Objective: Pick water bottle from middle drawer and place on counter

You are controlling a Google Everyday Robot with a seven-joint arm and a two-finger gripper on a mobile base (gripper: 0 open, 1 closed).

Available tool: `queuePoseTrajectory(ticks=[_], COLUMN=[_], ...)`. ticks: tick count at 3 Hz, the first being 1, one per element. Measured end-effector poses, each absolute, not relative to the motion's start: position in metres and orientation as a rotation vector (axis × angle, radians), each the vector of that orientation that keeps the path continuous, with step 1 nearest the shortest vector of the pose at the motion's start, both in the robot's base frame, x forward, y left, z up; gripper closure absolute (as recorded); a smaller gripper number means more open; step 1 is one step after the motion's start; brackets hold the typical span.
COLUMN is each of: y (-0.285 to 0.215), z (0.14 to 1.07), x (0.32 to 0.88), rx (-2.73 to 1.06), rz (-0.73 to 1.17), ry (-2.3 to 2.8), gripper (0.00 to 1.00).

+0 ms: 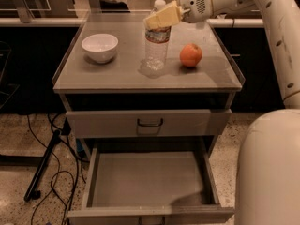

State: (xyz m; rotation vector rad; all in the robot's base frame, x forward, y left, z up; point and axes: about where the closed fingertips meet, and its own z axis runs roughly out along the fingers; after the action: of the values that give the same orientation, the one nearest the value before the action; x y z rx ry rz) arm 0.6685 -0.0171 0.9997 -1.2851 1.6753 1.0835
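The water bottle [155,48], clear with a white cap, stands upright on the counter [117,75] between a bowl and an orange fruit. My gripper [161,18] reaches in from the upper right, and its yellowish fingers are closed around the bottle's neck and shoulder. The middle drawer [150,179] is pulled open low at the front, and its flat grey floor is bare.
A white bowl [100,47] sits on the counter's left and an orange fruit [191,55] just right of the bottle. A closed drawer [150,123] with a dark handle is above the open one. Cables and a dark stand [42,172] lie on the floor at left. My white body [269,172] fills the lower right.
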Motion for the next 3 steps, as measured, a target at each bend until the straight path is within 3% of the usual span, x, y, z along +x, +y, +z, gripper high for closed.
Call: queuePoseTrajectory(ticks=[3], y=[-0.004], z=[0.976], x=[0.678], rx=[-1.363], rz=[1.153], ry=[1.72], gripper=[1.0])
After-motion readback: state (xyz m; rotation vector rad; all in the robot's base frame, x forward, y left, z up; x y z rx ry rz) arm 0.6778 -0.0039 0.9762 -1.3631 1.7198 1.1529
